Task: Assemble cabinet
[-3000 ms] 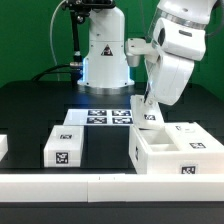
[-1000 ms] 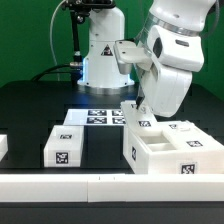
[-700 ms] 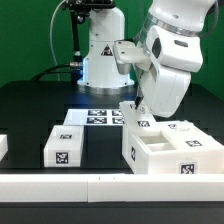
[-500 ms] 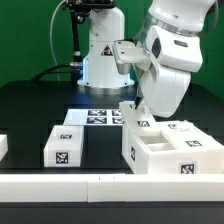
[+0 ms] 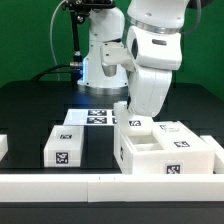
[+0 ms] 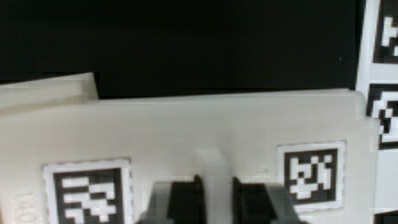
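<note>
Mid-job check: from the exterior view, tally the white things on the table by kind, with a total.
Box with compartments: 1
Tagged panel: 2
Piece cut off at the exterior view's left or right edge: 2
Marker board: 1
Rail along the front: 1
Total: 7

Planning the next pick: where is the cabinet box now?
The cabinet box sits at the exterior view's lower right, right of the smaller tagged block, with the gripper gripping the tagged panel at its far left.
</note>
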Tool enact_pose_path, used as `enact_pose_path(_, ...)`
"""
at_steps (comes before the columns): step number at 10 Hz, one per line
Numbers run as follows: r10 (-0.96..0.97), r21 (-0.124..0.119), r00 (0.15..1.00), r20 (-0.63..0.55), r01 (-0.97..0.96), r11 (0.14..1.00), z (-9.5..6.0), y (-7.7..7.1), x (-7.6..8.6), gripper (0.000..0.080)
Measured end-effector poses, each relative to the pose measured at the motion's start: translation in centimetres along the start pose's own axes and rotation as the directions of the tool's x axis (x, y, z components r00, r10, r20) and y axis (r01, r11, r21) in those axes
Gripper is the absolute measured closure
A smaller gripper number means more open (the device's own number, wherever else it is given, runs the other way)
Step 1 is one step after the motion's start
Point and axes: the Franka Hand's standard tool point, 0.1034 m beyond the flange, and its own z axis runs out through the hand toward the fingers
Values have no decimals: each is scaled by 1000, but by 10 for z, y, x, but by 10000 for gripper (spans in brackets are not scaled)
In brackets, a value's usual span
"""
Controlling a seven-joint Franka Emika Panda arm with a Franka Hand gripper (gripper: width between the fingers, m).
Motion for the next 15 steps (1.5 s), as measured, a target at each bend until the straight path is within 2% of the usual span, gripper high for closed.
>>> enact_pose_path(8, 4, 5, 1000, 0, -4, 1000, 0, 0, -2, 735)
enact_pose_path(10, 6, 26, 1000, 3, -6, 1000, 0, -2, -3, 735)
enact_pose_path(12, 10, 22, 1000, 2, -10, 1000, 0, -1, -4, 735)
enact_pose_path(13, 13, 37, 1000, 4, -13, 999, 0, -2, -5, 735)
enact_pose_path(14, 16, 34, 1000, 3, -16, 999, 0, -2, -5, 735)
enact_pose_path(15, 18, 19, 1000, 2, -19, 1000, 0, 0, -5, 735)
